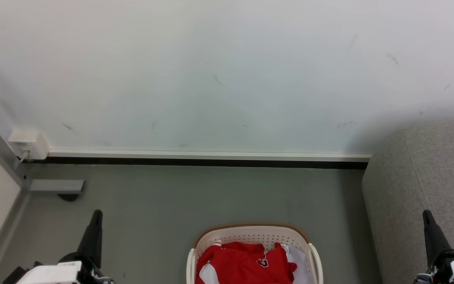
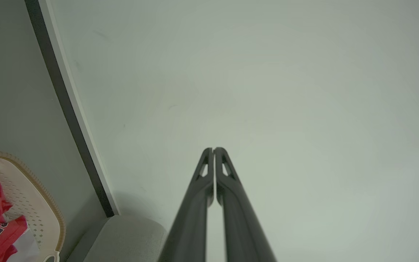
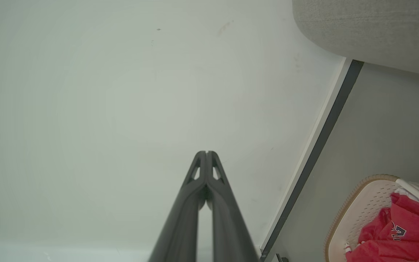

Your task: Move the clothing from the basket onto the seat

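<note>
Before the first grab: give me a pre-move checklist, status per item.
1. Is the clothing in the basket: ok, red garments lie inside it.
2. Is the left gripper open for a grasp: not ok, fingers shut together, nothing held.
3. Is the right gripper open for a grasp: not ok, fingers shut together, nothing held.
4. Is the seat located: ok, it stands to the robot's right of the basket.
5. Is the seat's top free for the drop: cannot tell, most of it lies out of frame.
6. Is the whole basket in the head view: not ok, its near part is cut off at the bottom edge.
</note>
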Tool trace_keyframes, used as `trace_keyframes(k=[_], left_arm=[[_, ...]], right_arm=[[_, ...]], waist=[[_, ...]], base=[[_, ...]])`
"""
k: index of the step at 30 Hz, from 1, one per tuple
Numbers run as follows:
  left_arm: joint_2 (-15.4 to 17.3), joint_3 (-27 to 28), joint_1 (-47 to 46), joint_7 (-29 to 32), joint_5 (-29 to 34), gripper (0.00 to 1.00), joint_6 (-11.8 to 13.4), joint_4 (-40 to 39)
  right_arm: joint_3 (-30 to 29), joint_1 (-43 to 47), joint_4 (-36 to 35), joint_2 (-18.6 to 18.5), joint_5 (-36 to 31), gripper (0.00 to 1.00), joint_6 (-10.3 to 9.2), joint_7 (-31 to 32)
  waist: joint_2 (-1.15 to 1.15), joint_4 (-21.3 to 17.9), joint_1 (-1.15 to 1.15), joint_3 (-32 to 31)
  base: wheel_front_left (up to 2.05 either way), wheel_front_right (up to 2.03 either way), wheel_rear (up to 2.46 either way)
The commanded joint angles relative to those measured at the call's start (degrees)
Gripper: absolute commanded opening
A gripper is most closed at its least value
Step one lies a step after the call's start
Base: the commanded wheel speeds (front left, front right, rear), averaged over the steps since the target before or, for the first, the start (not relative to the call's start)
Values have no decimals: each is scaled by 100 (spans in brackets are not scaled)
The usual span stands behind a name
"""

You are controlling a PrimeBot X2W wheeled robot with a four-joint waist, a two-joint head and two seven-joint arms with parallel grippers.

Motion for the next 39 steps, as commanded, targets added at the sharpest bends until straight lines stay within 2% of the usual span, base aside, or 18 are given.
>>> trace_keyframes(k=[1,33,34,39], left_arm=[[12,9,-41,18,-78,0,-27,-7],[12,9,-41,18,-78,0,-27,-7],[0,0,0,-1,0,100,1,-1],[-30,-31,100,-74,6,100,12,70]], right_arm=[[-12,-70,-23,-6,-21,0,-13,12],[-12,-70,-23,-6,-21,0,-13,11],[1,-1,-1,0,0,100,0,0],[91,77,54,30,4,100,0,-67]], waist=[[0,0,0,0],[0,0,0,0],[0,0,0,0],[0,0,0,1]], base=[[0,0,0],[0,0,0],[0,0,0],[0,0,0]])
